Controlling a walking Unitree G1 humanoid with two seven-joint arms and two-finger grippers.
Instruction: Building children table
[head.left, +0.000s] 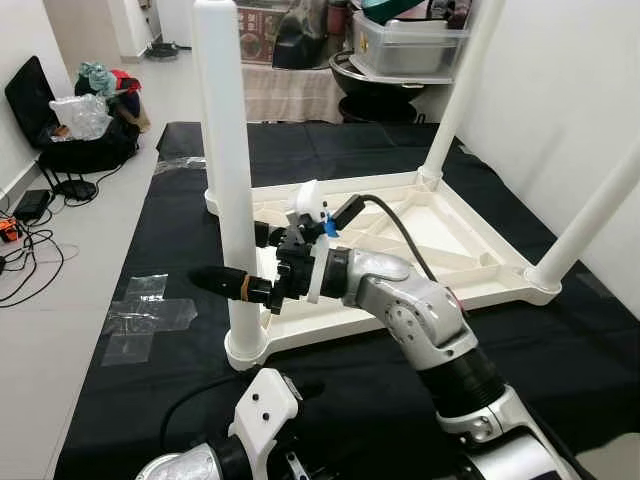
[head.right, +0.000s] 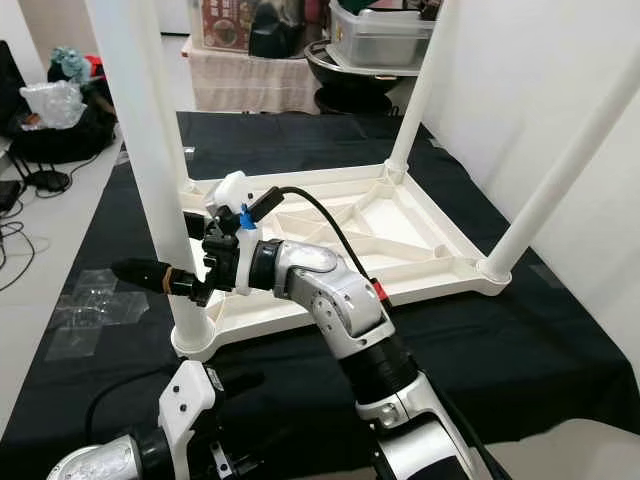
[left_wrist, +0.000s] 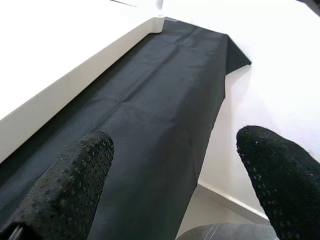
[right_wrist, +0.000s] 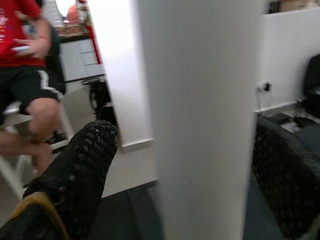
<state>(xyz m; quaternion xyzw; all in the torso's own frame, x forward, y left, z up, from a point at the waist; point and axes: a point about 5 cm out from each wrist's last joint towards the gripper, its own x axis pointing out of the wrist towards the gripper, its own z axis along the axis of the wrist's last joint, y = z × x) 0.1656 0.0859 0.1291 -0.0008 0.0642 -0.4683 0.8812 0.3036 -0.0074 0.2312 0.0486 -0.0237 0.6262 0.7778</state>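
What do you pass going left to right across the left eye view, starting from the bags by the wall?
Black bags → clear tape patch on the black cloth → near white table leg → right hand straddling that leg → upturned white tabletop → right-side leg.

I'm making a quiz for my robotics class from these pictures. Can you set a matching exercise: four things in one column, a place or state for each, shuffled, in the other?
Things:
1. near table leg
2. right claw
3. left claw
4. black cloth

Places or states:
A. open, over the cloth beside the tabletop's edge
B. spread on a work table under the upturned table
C. standing upright in a corner socket of the tabletop
D. fingers on either side of a white leg

Pairs: 1-C, 2-D, 3-A, 4-B
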